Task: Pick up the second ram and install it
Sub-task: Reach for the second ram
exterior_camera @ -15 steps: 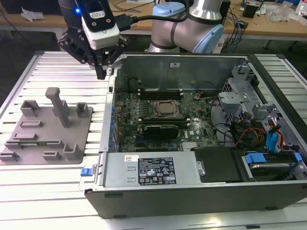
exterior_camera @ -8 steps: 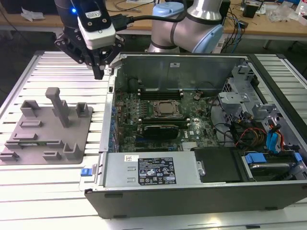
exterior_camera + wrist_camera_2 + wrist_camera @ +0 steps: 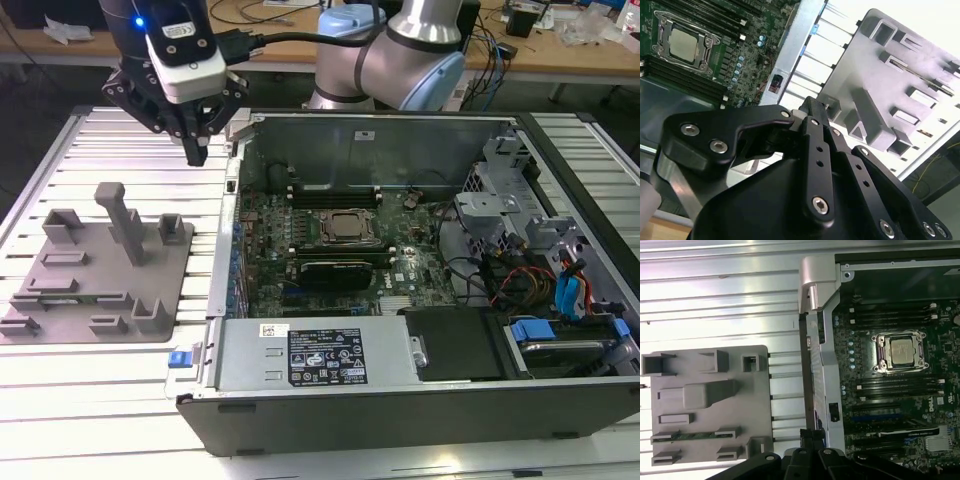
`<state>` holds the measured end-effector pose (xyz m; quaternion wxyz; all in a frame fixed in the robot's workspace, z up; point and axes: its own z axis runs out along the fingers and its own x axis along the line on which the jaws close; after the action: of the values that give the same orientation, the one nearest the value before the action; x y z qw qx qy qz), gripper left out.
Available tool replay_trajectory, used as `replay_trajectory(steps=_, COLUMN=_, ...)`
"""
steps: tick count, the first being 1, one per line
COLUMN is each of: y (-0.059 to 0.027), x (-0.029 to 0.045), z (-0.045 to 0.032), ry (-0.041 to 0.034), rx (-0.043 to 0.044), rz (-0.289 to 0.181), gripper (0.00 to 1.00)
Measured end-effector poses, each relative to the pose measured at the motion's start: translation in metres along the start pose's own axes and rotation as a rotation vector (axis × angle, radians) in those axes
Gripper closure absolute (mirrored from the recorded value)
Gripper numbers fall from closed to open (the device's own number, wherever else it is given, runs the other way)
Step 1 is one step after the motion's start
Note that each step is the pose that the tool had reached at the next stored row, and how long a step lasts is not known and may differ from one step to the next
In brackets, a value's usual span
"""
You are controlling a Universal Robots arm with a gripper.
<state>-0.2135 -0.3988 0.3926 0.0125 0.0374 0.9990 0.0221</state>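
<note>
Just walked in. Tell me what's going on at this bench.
One robot arm is working on a memory install. Its gripper hangs above the slatted table, close to the edge of the open computer case, shut and holding nothing. The second ram, a thin green stick, lies in a slot of the grey fixture and has not yet been picked up.

In the exterior view, a slatted metal table [image 3: 90, 390] is seen bearing a grey fixture plate [image 3: 100, 270] at nine o'clock. An open computer case [image 3: 400, 400] is spread from centre to four o'clock. Inside it a green motherboard [image 3: 270, 225] is laid flat with a processor socket [image 3: 347, 228] at centre, and blue drive latches [image 3: 572, 290] are set at three o'clock.
</note>
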Motion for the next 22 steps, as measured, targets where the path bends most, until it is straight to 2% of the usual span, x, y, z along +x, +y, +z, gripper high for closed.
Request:
replay_trajectory(steps=11, y=-0.0009, x=0.0116, z=-0.0003, ry=0.0001, rx=0.0, rz=0.0, gripper=0.92)
replay_trajectory(steps=22, y=-0.0024, x=0.0319, z=0.0004, ry=0.0, rx=0.0, rz=0.0, gripper=0.92)
